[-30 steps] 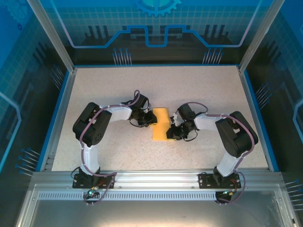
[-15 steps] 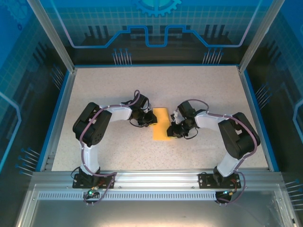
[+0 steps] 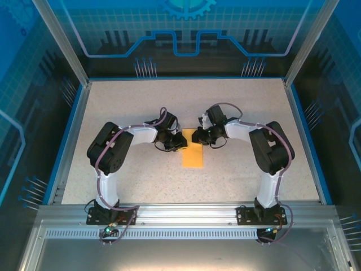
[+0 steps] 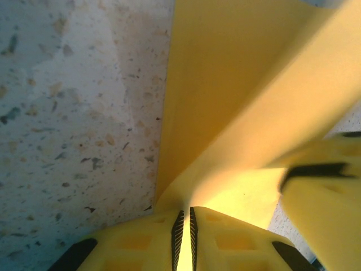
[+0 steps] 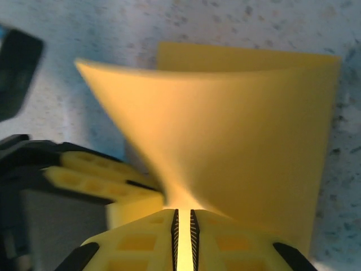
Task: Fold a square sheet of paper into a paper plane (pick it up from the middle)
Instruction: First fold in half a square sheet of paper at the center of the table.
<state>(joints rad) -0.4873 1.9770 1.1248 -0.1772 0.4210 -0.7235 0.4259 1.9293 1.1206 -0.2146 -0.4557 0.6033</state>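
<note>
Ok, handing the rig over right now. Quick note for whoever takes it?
Left gripper: fingers shut, pinching the sheet of paper at its left edge.
Right gripper: fingers shut on the same sheet, holding a flap that curls up off the layer below.
Sheet: a narrow rectangle on the table between the two arms, near end flat.
Done: sheet grasped, apparently folded once into a rectangle.
Left: finish this fold, then the nose and wings. No plane shape yet.

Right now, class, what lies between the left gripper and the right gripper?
The folded orange-yellow paper sheet, shown in the top view; both wrist views show it pinched.
</note>
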